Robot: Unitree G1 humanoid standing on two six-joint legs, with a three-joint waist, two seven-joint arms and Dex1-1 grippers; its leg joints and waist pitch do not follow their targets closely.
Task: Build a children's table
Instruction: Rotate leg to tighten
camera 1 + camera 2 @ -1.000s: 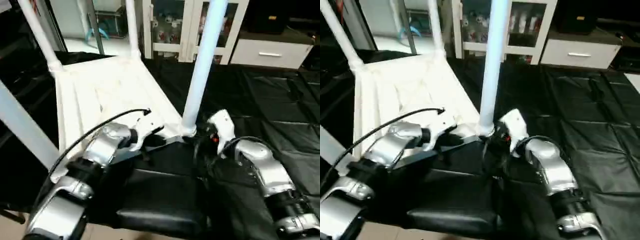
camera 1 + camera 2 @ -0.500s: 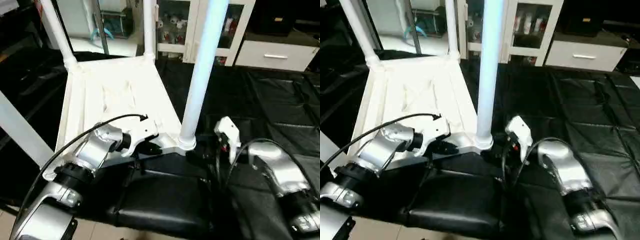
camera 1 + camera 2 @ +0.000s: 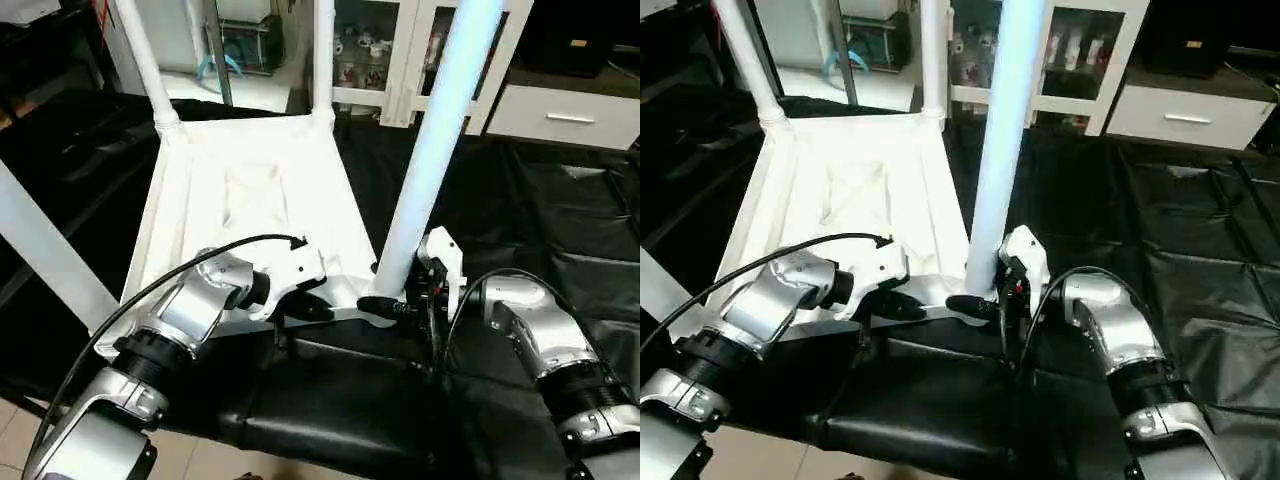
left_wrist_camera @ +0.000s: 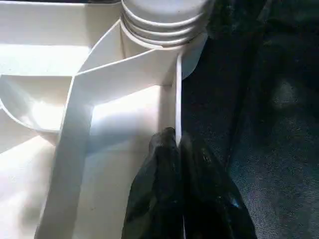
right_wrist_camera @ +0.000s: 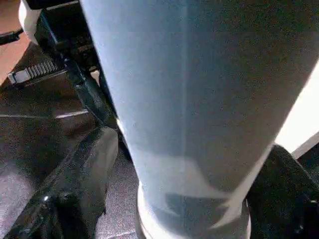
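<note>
Here, the inverted tabletop [image 3: 250, 190] lies on the black-draped worktop [image 3: 560, 210], ribbed underside up. The near-right leg [image 3: 435, 150] stands in its corner socket [image 4: 164, 22]. The right gripper [image 5: 184, 164], jaws apart, brackets the leg's base; the left gripper [image 4: 177, 154], jaws clamped on the tabletop's rim, steadies it. Turning should keep the leg plumb.

Upturned table top [image 3: 250, 190] lies ahead of the left gripper [image 4: 177, 149], which pinches its near rim. The near-right leg [image 3: 435, 150] stands between the right gripper's [image 3: 385, 305] fingers, right of the left gripper.
</note>
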